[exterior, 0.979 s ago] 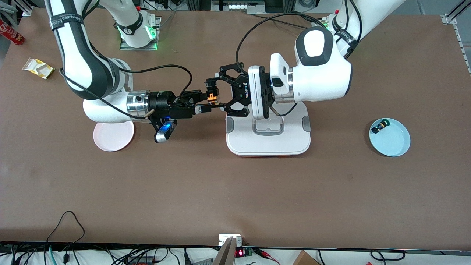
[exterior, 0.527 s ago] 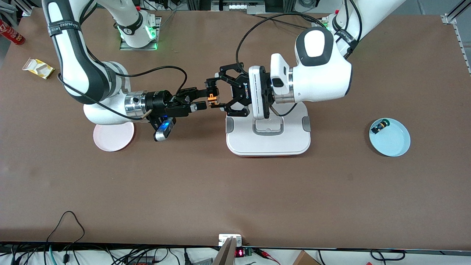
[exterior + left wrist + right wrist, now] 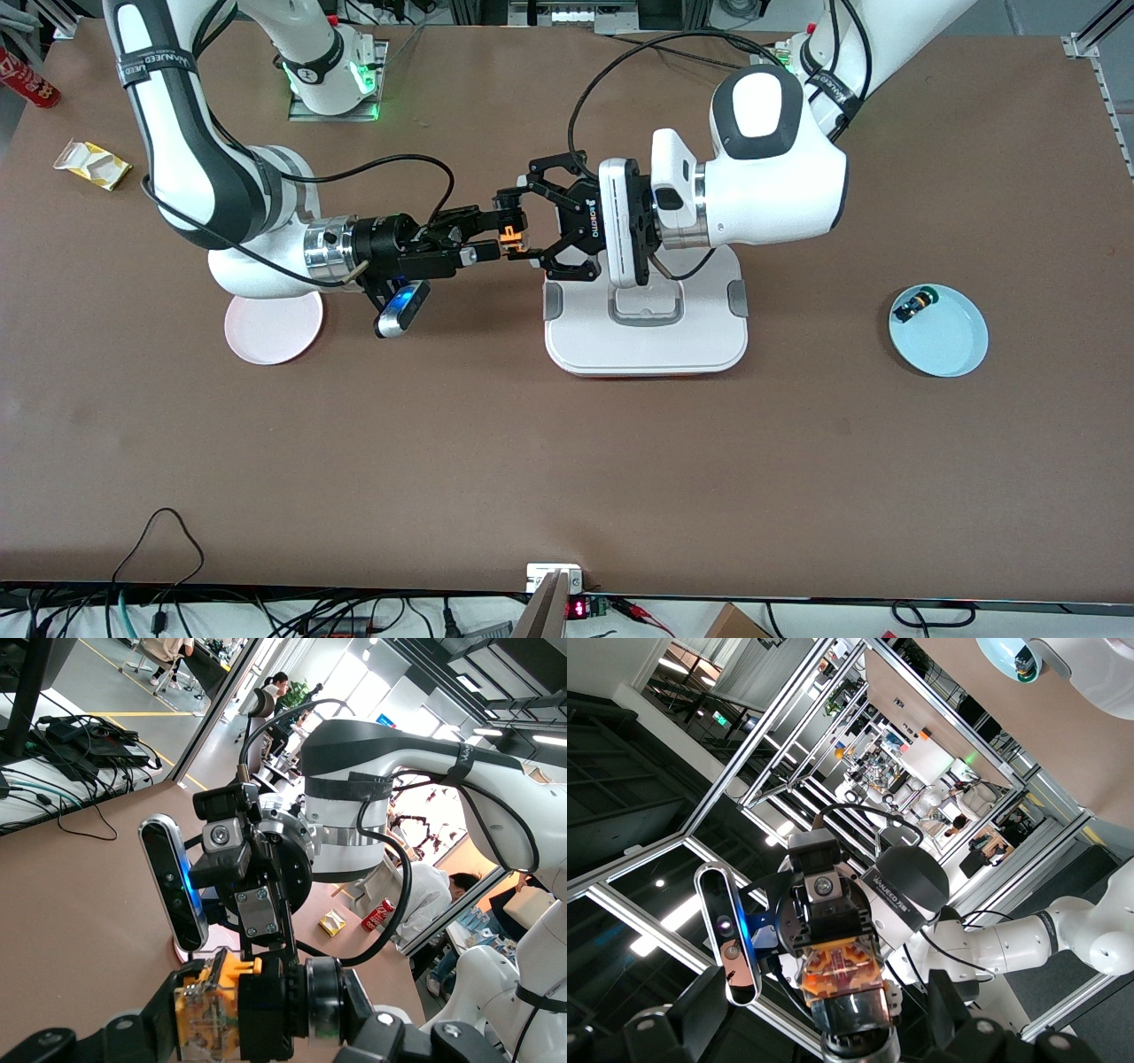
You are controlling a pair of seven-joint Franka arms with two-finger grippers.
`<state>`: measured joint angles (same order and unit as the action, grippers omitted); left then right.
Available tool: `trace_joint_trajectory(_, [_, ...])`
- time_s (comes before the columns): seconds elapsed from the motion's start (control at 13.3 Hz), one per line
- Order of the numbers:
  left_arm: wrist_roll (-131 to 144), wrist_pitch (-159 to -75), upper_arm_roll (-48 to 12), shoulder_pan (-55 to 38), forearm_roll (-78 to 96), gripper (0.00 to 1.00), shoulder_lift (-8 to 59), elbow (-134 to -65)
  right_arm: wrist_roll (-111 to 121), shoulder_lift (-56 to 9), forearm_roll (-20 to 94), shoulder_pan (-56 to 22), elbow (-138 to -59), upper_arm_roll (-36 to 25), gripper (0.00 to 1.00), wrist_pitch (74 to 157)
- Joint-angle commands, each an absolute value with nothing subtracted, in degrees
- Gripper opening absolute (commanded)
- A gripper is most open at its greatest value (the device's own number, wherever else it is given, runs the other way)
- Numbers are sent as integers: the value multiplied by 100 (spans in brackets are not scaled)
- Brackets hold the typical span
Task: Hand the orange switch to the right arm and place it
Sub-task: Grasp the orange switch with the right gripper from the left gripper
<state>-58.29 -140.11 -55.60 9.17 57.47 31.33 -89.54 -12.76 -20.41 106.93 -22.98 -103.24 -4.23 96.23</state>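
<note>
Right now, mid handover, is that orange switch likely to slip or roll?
Probably stiff and light: the orange switch is tiny between the left end effector and right end effector. Its boxy body could twist in a pinch, but would hardly roll if dropped.

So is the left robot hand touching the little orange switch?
Touching. In the left wrist view the left gripper has its fingers pressed against the orange switch, holding it up in the air.
</note>
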Motion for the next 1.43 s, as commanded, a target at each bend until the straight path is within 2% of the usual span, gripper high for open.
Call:
trace_joint_trajectory(0.0, [-6056, -14080, -5616, 958, 5977, 6, 3120, -8974, -1257, -1978, 10863, -2382, -10406, -404, 89, 9598])
trace_joint_trajectory(0.08, [-6064, -14080, -5616, 958, 5977, 6, 3120, -8974, -1248, -1978, 10907, -2391, -10406, -404, 75, 9606])
trace_joint_trajectory(0.15, [-6064, -14080, -5616, 949, 5977, 6, 3120, -8974, -1274, -1978, 10933, -2399, -10406, -404, 65, 9606])
trace_joint_trajectory(0.23, [-6064, -14080, -5616, 949, 5977, 6, 3120, -8974, -1283, -1969, 10925, -2417, -10424, -404, 41, 9598])
trace_joint_trajectory(0.3, [-6056, -14080, -5616, 949, 5977, 6, 3120, -8974, -1257, -1960, 10925, -2434, -10424, -404, 33, 9606])
trace_joint_trajectory(0.53, [-6064, -14080, -5616, 949, 5977, 6, 3120, -8974, -1231, -1960, 10925, -2417, -10424, -404, 25, 9598])
trace_joint_trajectory(0.75, [-6056, -14080, -5616, 949, 5977, 7, 3120, -8974, -986, -1951, 10916, -2417, -10424, -404, 23, 9589])
trace_joint_trajectory(0.83, [-5995, -14071, -5616, 958, 5985, 21, 3120, -8982, -967, -1951, 10916, -2426, -10424, -404, 23, 9589])
trace_joint_trajectory(0.9, [-6046, -14080, -5616, 958, 5985, 94, 3120, -9000, -941, -1951, 10916, -2426, -10433, -404, 23, 9589])
trace_joint_trajectory(0.98, [-6056, -14071, -5616, 967, 5977, 100, 3111, -8991, -940, -1951, 10916, -2426, -10433, -404, 23, 9589])
trace_joint_trajectory(1.36, [-6021, -13992, -5616, 1037, 5977, 100, 3085, -9000, -844, -1934, 10863, -2373, -10477, -404, 21, 9545])
